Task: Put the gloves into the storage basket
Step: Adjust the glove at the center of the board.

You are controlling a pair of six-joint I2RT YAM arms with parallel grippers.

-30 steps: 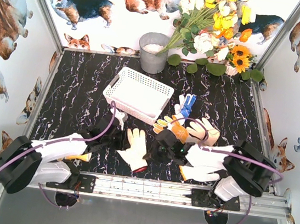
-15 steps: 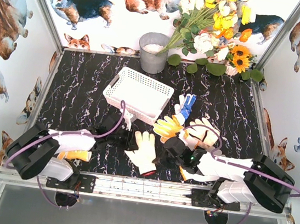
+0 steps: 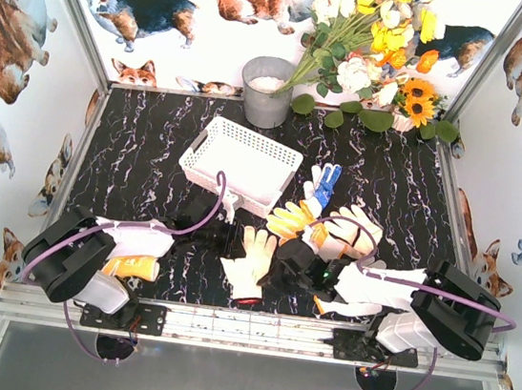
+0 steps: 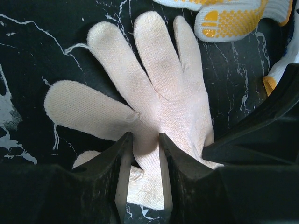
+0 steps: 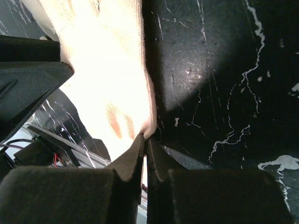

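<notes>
Left claw [image 4: 145, 140] is pinched on the cream glove [image 4: 159, 88] at the palm, below the finger roots. Its jaws are a narrow gap apart with knit bunched between them. Right claw [image 5: 145, 140] is closed tight on the very edge of the same glove's right side, above the red-tinged cuff. Glove lies flat on the black marble surface [image 3: 149, 171] towards the near edge, between the two claws. It's close to the storage basket [image 3: 224, 186] but outside it. Risks as I read it: two claws on one limp glove, so any mismatch in their paths stretches it and the thinner bite lets go. That's most likely the right one, since it only has a bit of the side edge. Lifted by palm and side edge, the fingers will probably droop and could snag the basket's near lattice wall or drape over the rim. A glove with yellow grip dots [image 4: 231, 21] sits just beyond the cream fingertips and could get dragged along. Orientation: long axis runs roughly near-to-far, fingers splayed and pointing away from the arm bases toward the basket, cuff toward the near edge.
</notes>
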